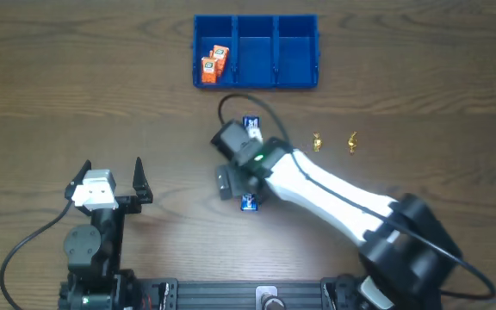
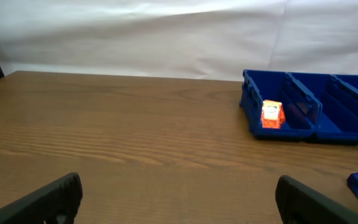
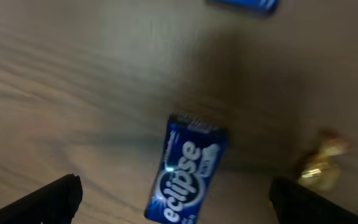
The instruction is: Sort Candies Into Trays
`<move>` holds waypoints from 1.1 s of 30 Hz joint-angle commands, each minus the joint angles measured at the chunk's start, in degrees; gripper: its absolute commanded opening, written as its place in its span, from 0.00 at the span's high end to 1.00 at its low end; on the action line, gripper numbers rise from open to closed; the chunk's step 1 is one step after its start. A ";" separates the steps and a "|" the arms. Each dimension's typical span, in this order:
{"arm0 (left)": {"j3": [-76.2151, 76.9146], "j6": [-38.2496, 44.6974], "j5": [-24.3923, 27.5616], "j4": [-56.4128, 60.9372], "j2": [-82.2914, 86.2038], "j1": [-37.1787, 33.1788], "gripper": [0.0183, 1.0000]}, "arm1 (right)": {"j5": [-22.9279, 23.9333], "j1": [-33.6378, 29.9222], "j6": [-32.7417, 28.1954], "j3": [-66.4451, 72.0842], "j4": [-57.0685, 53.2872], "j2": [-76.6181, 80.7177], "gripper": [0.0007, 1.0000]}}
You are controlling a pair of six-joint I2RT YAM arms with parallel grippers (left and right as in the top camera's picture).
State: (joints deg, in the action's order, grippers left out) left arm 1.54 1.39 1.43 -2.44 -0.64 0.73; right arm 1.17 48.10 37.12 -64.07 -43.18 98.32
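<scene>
A blue three-compartment tray [image 1: 256,80] stands at the table's far middle, with orange candies [image 1: 215,62] in its left compartment. The left wrist view also catches the tray [image 2: 253,115] and an orange candy [image 2: 271,114]. One blue gum pack [image 1: 252,127] lies in front of the tray and another [image 1: 249,202] nearer the arms. Two gold-wrapped candies [image 1: 317,143] [image 1: 352,142] lie to the right. My right gripper [image 1: 231,164] reaches across the middle; it [image 3: 174,186] hangs open above a blue pack [image 3: 188,171], beside a gold candy [image 3: 322,165]. At the left, my left gripper [image 1: 110,181] is open and holds nothing.
The tray's middle [image 1: 256,52] and right compartments look bare. A black cable [image 1: 231,102] loops from the right arm toward the tray's front. A white wall [image 2: 135,37] stands beyond the table's far edge. Bare wood lies left of the tray.
</scene>
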 commanded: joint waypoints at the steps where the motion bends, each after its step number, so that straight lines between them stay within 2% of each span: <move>1: -1.27 0.35 -0.33 -2.03 0.15 -0.33 0.00 | 0.74 1.73 7.72 -1.27 -0.28 5.33 0.00; 7: -1.27 0.35 -0.33 -2.03 0.15 -0.33 0.00 | 0.72 1.70 9.40 -1.18 -0.87 8.13 0.01; 10: -1.27 0.35 -0.33 -2.01 0.15 -0.33 0.00 | 0.74 1.70 9.84 -1.16 -0.85 8.55 0.15; 11: -1.27 0.35 -0.33 -2.03 0.15 -0.33 0.00 | 0.83 1.70 10.54 -1.16 -0.87 8.55 0.25; 13: -1.27 0.35 -0.33 -2.03 0.15 -0.33 0.00 | 0.96 1.70 10.91 -0.90 -0.66 8.55 0.36; 14: -1.27 0.35 -0.33 -2.03 0.15 -0.33 0.00 | 1.16 1.70 10.93 -0.76 -0.59 8.55 0.47; 19: -1.27 0.35 -0.35 -2.03 0.15 -0.33 0.00 | 1.36 1.70 11.10 -0.74 -0.57 8.55 0.66; 23: -1.27 0.35 -0.35 -2.03 0.15 -0.33 0.00 | 1.90 1.70 11.08 -0.96 -0.24 8.50 0.68; 26: -1.27 0.35 -0.33 -2.03 0.15 -0.33 0.00 | 4.98 1.29 10.58 -3.89 -2.62 5.99 0.69; 30: -1.27 0.35 -0.33 -2.03 0.15 -0.33 0.00 | 12.28 -2.49 4.37 -18.71 -14.16 3.34 0.71; 31: -1.27 0.35 -0.33 -2.03 0.15 -0.33 0.00 | 13.86 -4.94 1.18 -25.38 -17.38 3.85 0.71; 33: -1.27 0.35 -0.33 -2.03 0.15 -0.33 0.00 | 14.25 -8.44 -3.96 -33.22 -18.38 5.22 0.72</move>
State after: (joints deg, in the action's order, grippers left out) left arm 1.54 1.37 1.43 -2.44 -0.62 0.73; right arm 9.80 44.86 41.87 -86.43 -60.69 104.57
